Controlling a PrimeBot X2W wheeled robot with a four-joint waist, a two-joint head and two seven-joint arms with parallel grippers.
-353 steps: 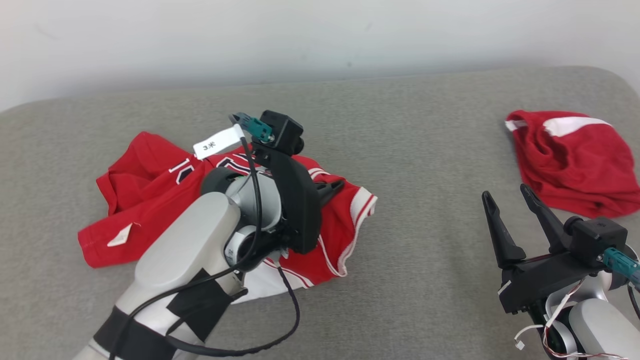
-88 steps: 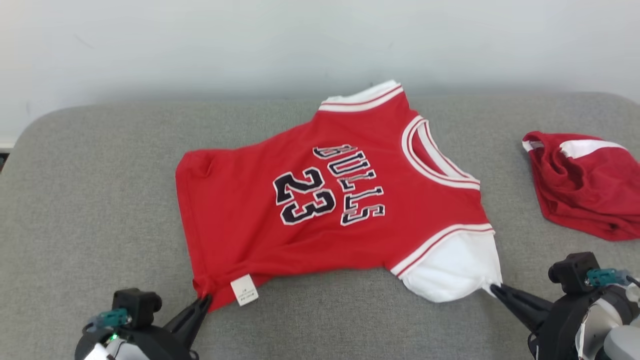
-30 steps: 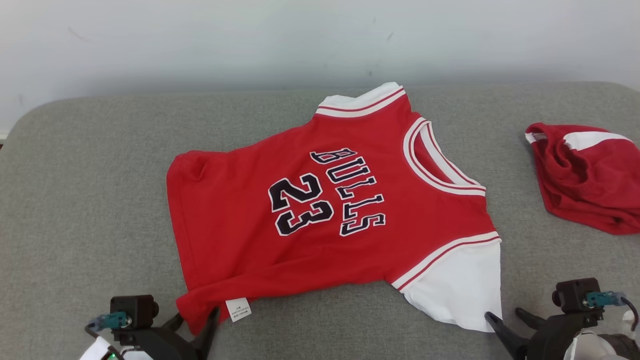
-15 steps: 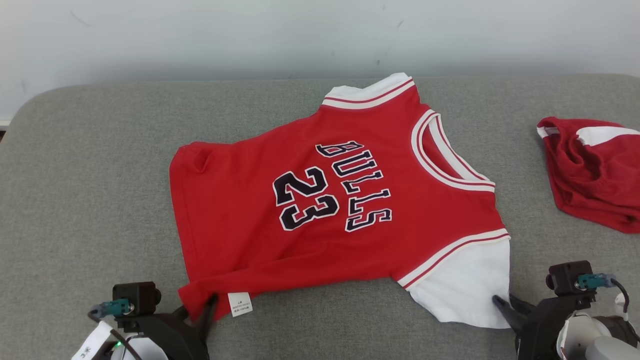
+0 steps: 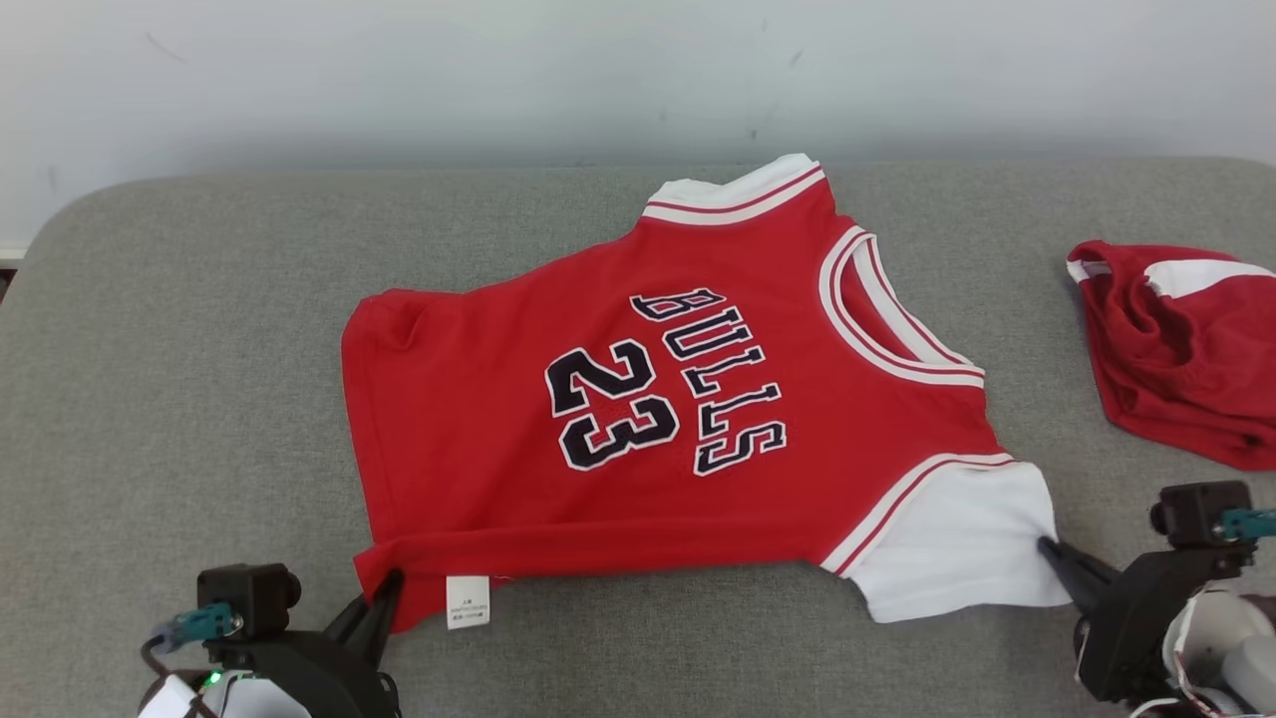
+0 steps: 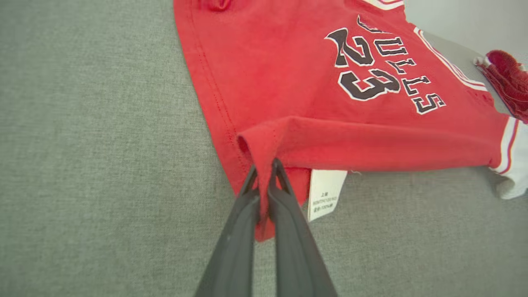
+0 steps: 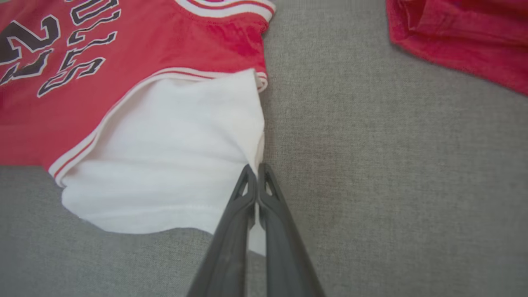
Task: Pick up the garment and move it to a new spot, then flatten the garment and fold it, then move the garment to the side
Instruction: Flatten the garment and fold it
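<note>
Both near corners of the red jersey [image 5: 638,419] are pinched. It lies spread, number side up, across the middle of the grey cushion [image 5: 199,349] in the head view. At lower left the left gripper [image 5: 387,583] has its fingers pressed together on the red hem corner, pulling up a small ridge of cloth (the white care label [image 5: 467,600] hangs just beside them). At lower right the right gripper [image 5: 1049,546] is clamped on the edge of the white sleeve [image 5: 957,553]. A second crumpled red garment [image 5: 1176,349] lies apart at the right edge of the frame.
</note>
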